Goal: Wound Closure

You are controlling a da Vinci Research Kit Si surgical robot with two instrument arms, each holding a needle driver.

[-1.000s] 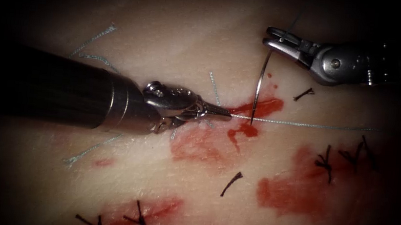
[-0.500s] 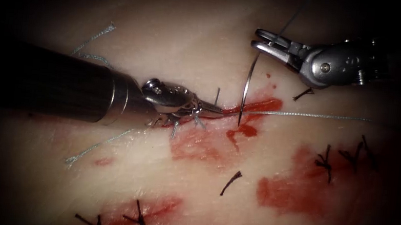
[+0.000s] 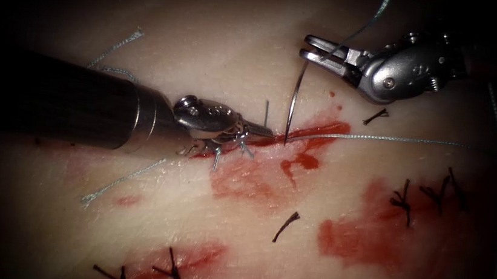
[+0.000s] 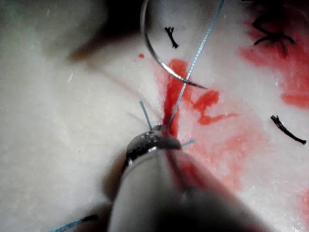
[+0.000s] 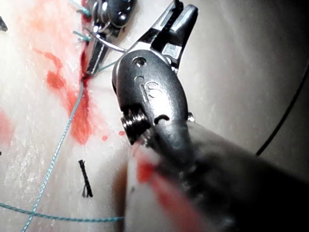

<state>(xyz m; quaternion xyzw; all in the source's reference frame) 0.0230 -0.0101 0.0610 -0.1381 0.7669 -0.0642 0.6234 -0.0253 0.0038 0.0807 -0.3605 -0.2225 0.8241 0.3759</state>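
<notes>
My left tool point(image 3: 266, 131) comes in from the left and lies low over the cut point(image 3: 316, 131), its jaws shut on the pale blue thread point(image 3: 382, 138), which runs taut to the right. Short blue thread ends point(image 3: 243, 149) stick out beside its jaws. My right tool point(image 3: 307, 46) is above the cut, jaws shut on the curved needle point(image 3: 292, 101) at its rear end. The needle hangs down with its tip just over the red fluid, outside the tissue. The left wrist view shows the needle point(image 4: 153, 54) and thread point(image 4: 193, 63) beyond the left tool point(image 4: 159, 130). The right wrist view shows the right tool point(image 5: 176, 21).
Black knotted stitches point(image 3: 403, 202) lie at the right, and more point(image 3: 172, 270) at the bottom. Loose black thread bits point(image 3: 287, 225) and blue cut ends point(image 3: 114, 47) lie on the tissue. Red fluid point(image 3: 367, 236) stains the tissue right of the cut.
The right tool has carried the needle to the left, toward the left tool's tip. The left tool has drawn back slightly left, and the taut thread has risen a little.
</notes>
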